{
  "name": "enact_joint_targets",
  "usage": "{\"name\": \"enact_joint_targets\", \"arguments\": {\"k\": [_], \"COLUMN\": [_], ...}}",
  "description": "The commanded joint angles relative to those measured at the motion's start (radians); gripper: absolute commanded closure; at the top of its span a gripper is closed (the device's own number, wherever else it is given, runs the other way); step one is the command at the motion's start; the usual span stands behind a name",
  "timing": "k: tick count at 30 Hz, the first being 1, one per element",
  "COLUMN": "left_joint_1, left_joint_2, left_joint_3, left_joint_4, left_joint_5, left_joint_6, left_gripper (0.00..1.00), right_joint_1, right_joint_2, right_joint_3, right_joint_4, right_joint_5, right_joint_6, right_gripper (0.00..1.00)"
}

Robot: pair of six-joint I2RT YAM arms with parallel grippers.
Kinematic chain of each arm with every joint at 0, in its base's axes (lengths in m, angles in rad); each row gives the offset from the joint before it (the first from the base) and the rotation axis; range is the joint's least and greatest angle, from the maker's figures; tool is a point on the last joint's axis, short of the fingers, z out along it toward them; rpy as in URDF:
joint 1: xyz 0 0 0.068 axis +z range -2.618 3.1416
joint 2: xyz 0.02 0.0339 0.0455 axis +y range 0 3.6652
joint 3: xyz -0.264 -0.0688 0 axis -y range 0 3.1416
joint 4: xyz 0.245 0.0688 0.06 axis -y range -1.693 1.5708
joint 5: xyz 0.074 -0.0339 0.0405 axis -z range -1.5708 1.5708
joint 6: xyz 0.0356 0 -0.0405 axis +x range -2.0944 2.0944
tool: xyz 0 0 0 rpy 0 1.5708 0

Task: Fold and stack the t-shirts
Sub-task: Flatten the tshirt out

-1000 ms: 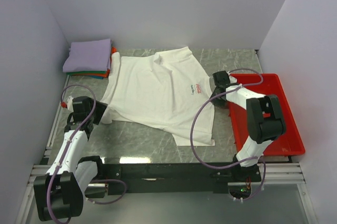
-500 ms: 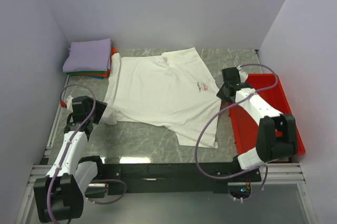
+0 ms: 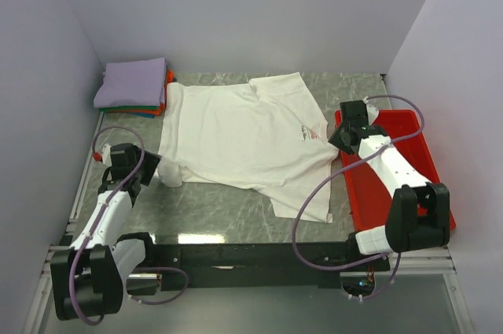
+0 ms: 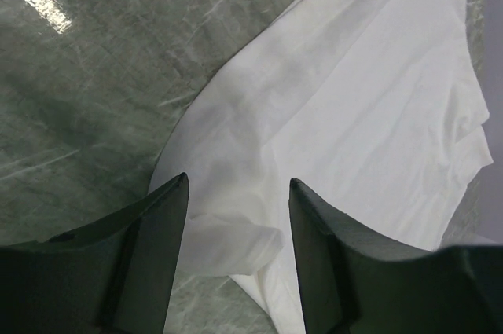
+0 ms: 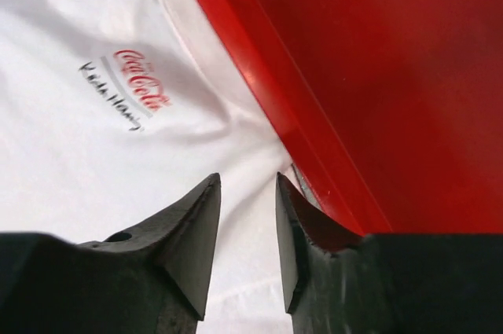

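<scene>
The right gripper (image 5: 247, 185) has its black fingers (image 5: 189, 247) a little apart, holding nothing, just above the white cloth t-shirt (image 5: 86, 169) beside the red plastic tray (image 5: 377, 75). The shirt's small red logo (image 5: 141, 85) says Coca-Cola. The dark scribble (image 5: 110, 97) under it reads Keith Haring. The left gripper (image 4: 237, 185) is wide open over a bunched sleeve (image 4: 236, 244). The shirt lies spread on the grey stone-look table (image 3: 220, 208). The folded t-shirts (image 3: 132, 82), purple on top, sit far left.

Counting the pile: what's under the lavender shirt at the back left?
Under the lavender shirt, thin edges of an orange shirt, a green shirt and a blue shirt show; the rest is covered.
</scene>
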Motion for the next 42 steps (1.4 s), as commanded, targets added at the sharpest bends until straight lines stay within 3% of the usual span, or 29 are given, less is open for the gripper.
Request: {"name": "enact_joint_targets", "arguments": {"k": [1, 7, 12, 17, 26, 42], "left_joint_1": [-0.007, -0.041, -0.069, -0.099, -0.104, -0.104], "left_joint_2": [0.056, 0.194, 0.39, 0.591, 0.782, 0.921], "left_joint_3": [0.01, 0.152, 0.318, 0.435, 0.525, 0.763], "left_joint_4": [0.074, 0.098, 0.092, 0.077, 0.045, -0.162], "left_joint_5": [-0.031, -0.104, -0.144, -0.138, -0.159, -0.357], "left_joint_6": [-0.045, -0.067, -0.065, -0.048, -0.03, 0.084], "left_gripper": [0.41, 0.55, 0.77, 0.91, 0.99, 0.98], "right_joint_1": [0.029, 0.156, 0.268, 0.3, 0.302, 0.181], "right_joint_2": [-0.074, -0.119, -0.032, 0.088, 0.257, 0.468], "right_joint_3": [0.022, 0.022, 0.023, 0.028, 0.071, 0.168], "right_joint_4": [-0.015, 0.012, 0.074, 0.147, 0.244, 0.192], "right_joint_5": [-0.005, -0.025, -0.066, -0.131, -0.221, -0.229], "right_joint_6": [-0.015, 0.0, 0.046, 0.072, 0.089, 0.04], "right_gripper": [0.58, 0.57, 0.58, 0.58, 0.6, 0.6]}}
